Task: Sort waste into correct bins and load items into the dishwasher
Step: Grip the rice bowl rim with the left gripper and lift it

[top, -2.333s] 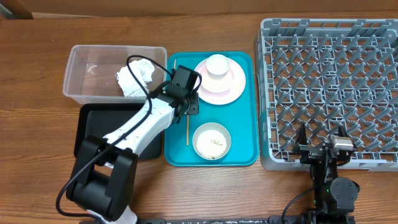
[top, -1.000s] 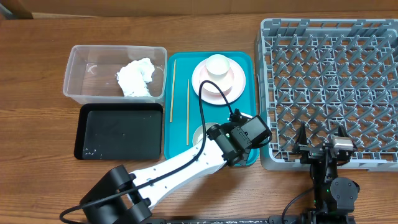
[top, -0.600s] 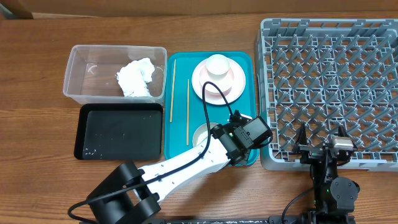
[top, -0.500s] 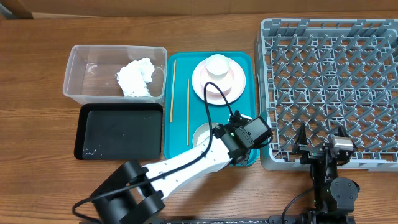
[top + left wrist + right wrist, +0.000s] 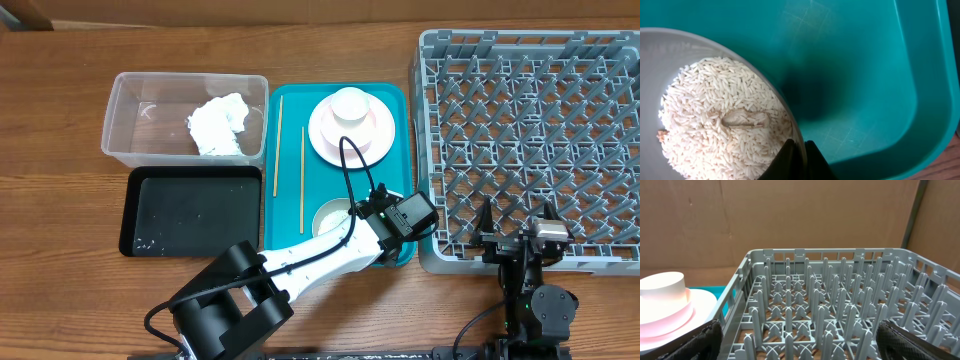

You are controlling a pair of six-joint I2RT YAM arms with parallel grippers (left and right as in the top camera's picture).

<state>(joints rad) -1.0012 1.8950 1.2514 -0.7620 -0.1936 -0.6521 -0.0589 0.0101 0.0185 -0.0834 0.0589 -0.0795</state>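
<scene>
Left arm swung across teal tray [image 5: 865, 75] to 5 o'clock corner. Left gripper [image 5: 799, 150] pinches bowl [image 5: 670, 50] rim at 3 o'clock. Right gripper [image 5: 516, 216] splayed, empty, at rack [image 5: 426, 120] 6 o'clock. Risk: one-sided rim pinch lets bowl pivot, spilling rice [image 5: 725, 125].

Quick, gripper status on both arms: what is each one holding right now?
Left gripper: jaws closed on the rim of the rice bowl.
Right gripper: open, holding nothing.
</scene>
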